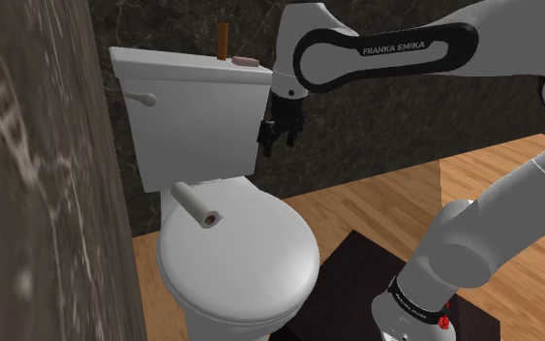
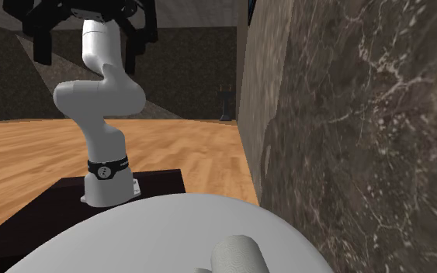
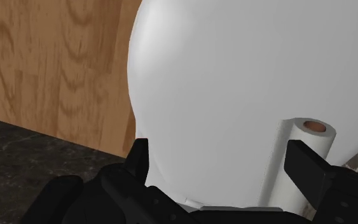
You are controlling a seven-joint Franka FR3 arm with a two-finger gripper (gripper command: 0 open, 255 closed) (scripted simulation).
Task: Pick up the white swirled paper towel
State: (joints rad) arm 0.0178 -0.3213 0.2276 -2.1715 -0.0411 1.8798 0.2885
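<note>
Lying on the toilet lid [image 1: 256, 254], paper towel [image 1: 196, 201] rests below the hand [image 1: 278, 139].

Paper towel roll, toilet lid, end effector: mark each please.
paper towel roll [image 1: 196, 202], shoulder view, middle of its side.
toilet lid [image 1: 251, 260], shoulder view, bare top surface.
end effector [image 1: 280, 141], shoulder view, between its fingertips.

1 paper towel roll [image 1: 198, 203], 1 toilet [image 1: 260, 262], 1 brown stick [image 1: 224, 41], 1 pink obj [image 1: 244, 61].

In the middle of the shoulder view, the paper towel roll [image 1: 198, 202] lies on the toilet lid [image 1: 251, 262], at its back edge just before the tank [image 1: 188, 126]. My gripper [image 1: 278, 134] hangs right of the tank, above the lid. My stand [image 1: 362, 273] sits at lower right.
</note>
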